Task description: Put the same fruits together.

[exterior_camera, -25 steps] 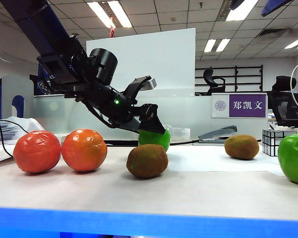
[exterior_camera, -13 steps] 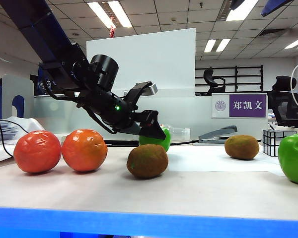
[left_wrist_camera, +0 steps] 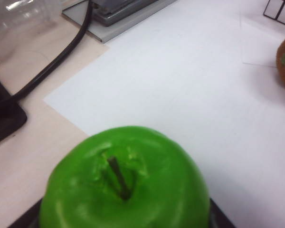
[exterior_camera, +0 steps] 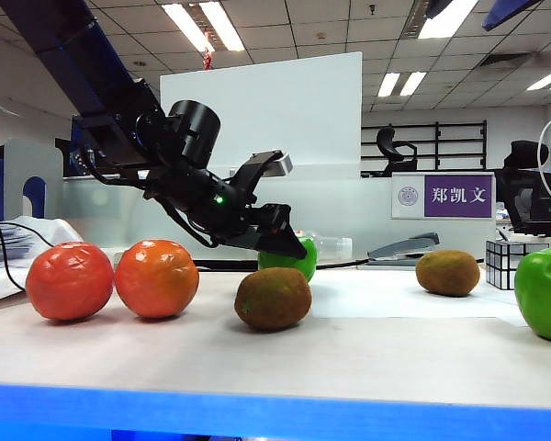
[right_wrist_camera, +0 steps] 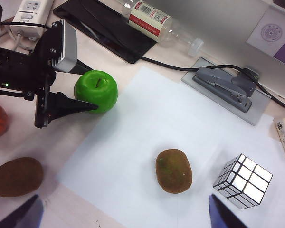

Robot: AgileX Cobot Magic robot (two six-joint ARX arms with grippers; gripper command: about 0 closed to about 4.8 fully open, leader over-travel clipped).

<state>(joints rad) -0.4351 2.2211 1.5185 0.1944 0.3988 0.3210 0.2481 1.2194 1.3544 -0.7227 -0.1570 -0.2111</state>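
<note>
Office behind, with ceiling lights, a white board and a purple name sign; pale counter (exterior_camera: 367, 358) in front, partly covered by a white sheet (right_wrist_camera: 147, 123).

Near the front left corner: two oranges (exterior_camera: 69, 280) side by side, close enough to look touching. Just right of them, toward the middle of the front edge: first kiwi (exterior_camera: 273, 298), lying on bare counter. Behind it, nearer the back edge: first apple (exterior_camera: 298, 262), upright, stem up, resting at the sheet's left border.

Left pincer (exterior_camera: 289, 243) reaches down from the left on a black arm and straddles that apple, jaws spread to either side. One fingertip (right_wrist_camera: 92, 107) meets the green skin; the other sits close against the far side, contact there not clear. No lift visible, with the apple on the counter. Left wrist view filled at lower middle by the apple's top, black finger parts showing at both lower flanks.

On the sheet toward the right edge: second kiwi (exterior_camera: 447, 272), well apart from the first. Second apple (exterior_camera: 544, 292) at the front right, cut by the frame. Mirrored cube (right_wrist_camera: 242, 180) just beside the second kiwi, not touching.

Right pincer (right_wrist_camera: 123, 213) hangs high above the sheet, jaws wide apart, holding nothing; only the two tips show.

Along the back edge: grey stapler (right_wrist_camera: 223, 88), clear bottle (right_wrist_camera: 159, 26) on its side, black cable (right_wrist_camera: 171, 64).
</note>
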